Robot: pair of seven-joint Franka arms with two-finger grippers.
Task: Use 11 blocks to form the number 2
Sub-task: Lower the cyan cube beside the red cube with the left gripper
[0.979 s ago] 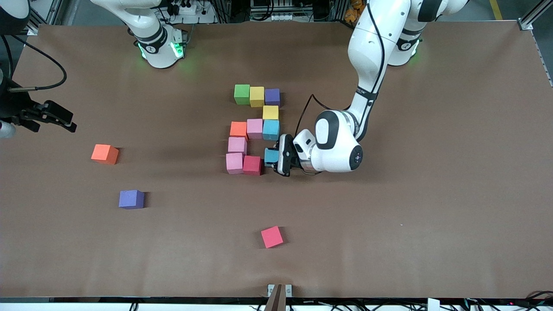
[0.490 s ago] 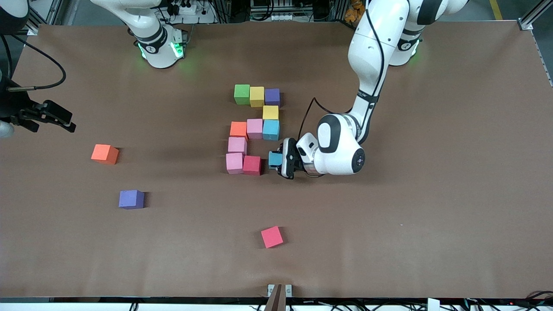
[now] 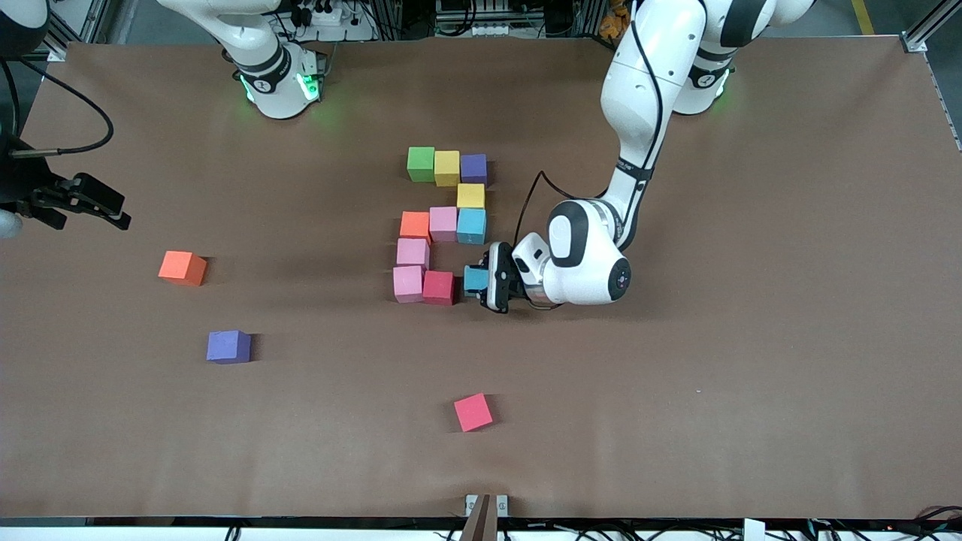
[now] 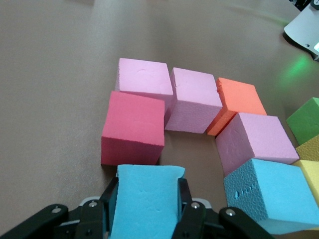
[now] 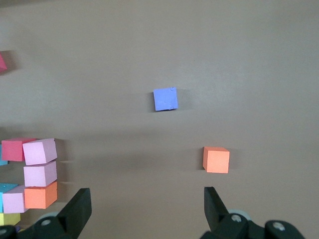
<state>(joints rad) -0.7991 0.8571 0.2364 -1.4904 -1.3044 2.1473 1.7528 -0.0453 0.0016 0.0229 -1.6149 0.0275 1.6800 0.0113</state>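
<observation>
The number 2 stands partly built mid-table: green, yellow and purple blocks in a row, then yellow, light blue, pink, orange, two pinks and red. My left gripper is shut on a light blue block, low and close beside the red block, toward the left arm's end. My right gripper waits open with nothing between its fingers, over the right arm's end of the table.
Loose blocks lie apart from the figure: an orange block and a purple block toward the right arm's end, and a red block nearer the front camera. The brown table is bare around them.
My left gripper has shifted slightly with the light blue block, settling it in line beside the red block. The right arm has barely moved.
</observation>
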